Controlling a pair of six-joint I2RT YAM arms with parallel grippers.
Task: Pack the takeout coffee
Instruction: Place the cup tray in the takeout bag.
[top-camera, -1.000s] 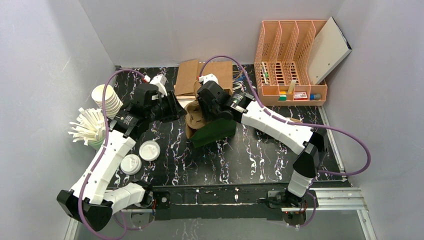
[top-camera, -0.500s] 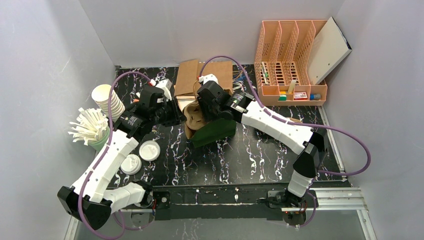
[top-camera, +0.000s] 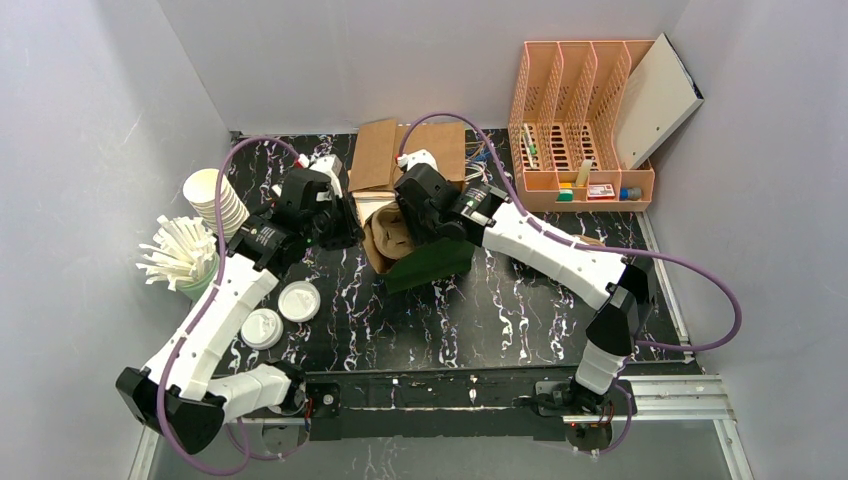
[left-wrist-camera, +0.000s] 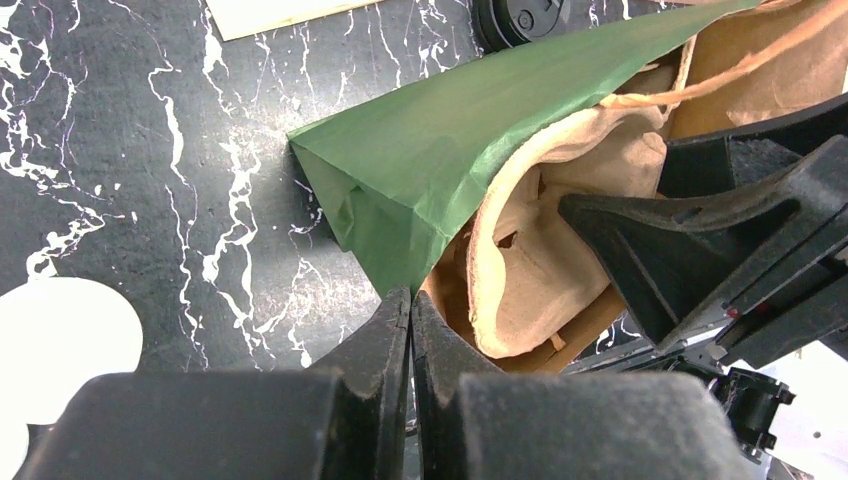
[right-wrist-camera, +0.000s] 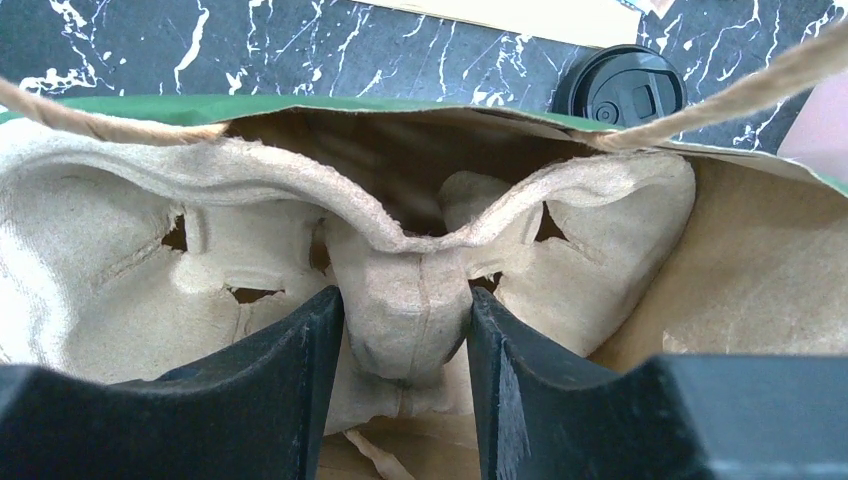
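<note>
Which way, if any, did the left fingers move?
Yes: the left fingers shifted slightly left, toward the white cup stack, closed at the green paper bag's edge.

The left arm and right arm wear white shells over black joints, with matte black fingers; purple cables loop off, seemingly from the wrists.

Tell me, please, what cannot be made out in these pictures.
- Left wrist: the left gripper is shut at the edge of the green bag; whether paper lies between its tips is unclear.
- Right wrist: the bag's bottom, hidden by the cup carrier that the right gripper holds.
- Top: the bag's mouth, covered by both wrists; what the orange rack holds, too small.
</note>
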